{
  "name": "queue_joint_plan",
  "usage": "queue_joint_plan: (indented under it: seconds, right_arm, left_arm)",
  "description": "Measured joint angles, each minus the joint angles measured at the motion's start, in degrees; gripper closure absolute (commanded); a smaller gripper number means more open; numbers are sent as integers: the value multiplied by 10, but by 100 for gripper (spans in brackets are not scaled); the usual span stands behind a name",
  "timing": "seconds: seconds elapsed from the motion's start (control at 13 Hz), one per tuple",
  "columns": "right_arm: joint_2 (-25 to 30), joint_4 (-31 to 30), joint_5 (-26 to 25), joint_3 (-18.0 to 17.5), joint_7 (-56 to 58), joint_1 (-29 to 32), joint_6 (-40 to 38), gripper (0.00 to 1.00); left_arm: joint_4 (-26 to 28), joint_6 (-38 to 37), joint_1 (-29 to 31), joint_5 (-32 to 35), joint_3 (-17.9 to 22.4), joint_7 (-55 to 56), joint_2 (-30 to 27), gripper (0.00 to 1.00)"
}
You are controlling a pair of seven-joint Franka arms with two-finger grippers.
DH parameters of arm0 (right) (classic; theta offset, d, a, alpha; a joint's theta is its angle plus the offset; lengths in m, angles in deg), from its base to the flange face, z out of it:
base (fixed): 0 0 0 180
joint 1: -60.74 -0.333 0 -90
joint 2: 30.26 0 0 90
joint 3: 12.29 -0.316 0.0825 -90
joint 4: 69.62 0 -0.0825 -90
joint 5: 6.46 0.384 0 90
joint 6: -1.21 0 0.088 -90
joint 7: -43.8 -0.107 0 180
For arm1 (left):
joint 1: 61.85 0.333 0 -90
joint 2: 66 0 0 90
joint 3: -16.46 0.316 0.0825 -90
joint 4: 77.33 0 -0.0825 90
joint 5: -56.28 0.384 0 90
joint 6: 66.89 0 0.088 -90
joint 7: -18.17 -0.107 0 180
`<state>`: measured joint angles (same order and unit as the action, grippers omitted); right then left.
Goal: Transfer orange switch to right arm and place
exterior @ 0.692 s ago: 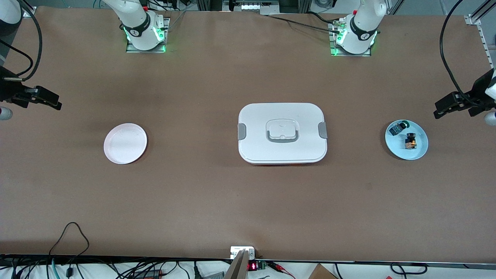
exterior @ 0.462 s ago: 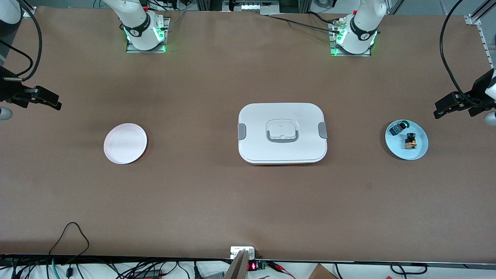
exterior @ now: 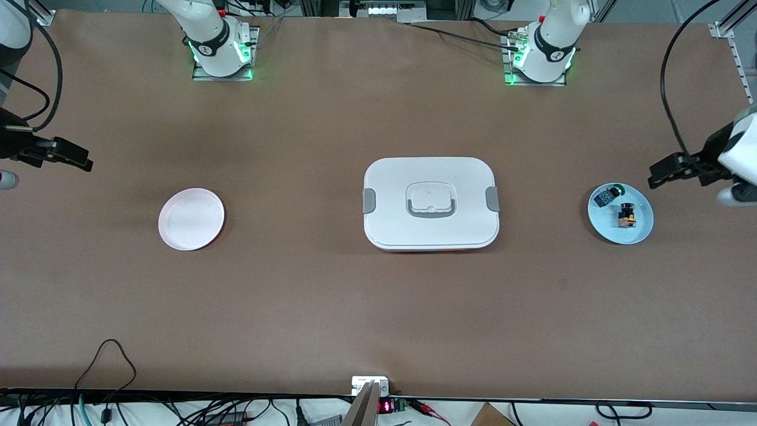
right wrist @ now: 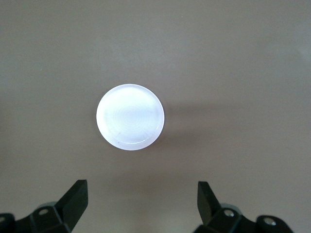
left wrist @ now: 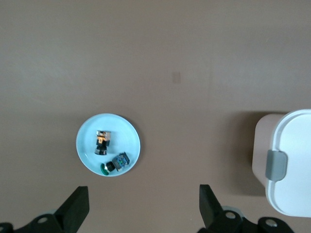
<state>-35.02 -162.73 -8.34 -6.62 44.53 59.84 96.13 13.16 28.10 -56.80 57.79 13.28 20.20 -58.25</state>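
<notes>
The orange switch (exterior: 626,216), black cap on an orange body, lies on a light blue plate (exterior: 643,232) toward the left arm's end of the table. A small blue-and-green component (exterior: 606,195) lies beside it on the same plate. My left gripper (exterior: 656,176) hangs open and empty in the air beside the plate. In the left wrist view the switch (left wrist: 102,142) and plate (left wrist: 132,132) lie ahead of the open left gripper (left wrist: 142,194). My right gripper (exterior: 86,163) is open and empty at the right arm's end; it also shows in the right wrist view (right wrist: 141,188).
A white empty plate (exterior: 191,219) sits toward the right arm's end and shows in the right wrist view (right wrist: 130,117). A white lidded box (exterior: 430,203) with grey clips stands mid-table; its end shows in the left wrist view (left wrist: 291,160).
My left gripper has moved a little toward the blue plate. My right gripper has barely shifted. Nothing on the table has moved.
</notes>
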Motion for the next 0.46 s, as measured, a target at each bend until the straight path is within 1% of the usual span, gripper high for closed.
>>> queue_joint_plan:
  seconds: [0.15,0.31,0.46]
  right_arm:
    - [0,0,0,0,0,0,1,0]
    - [0,0,0,0,0,0,1,0]
    - [-1,0,0,0,0,0,1,0]
  left_arm:
    - [-2,-45,3,0,3,-25,6,0]
    - [-2,-63,16,11,7,-116,5,0]
    - [10,-63,40,18,9,-218,9,0]
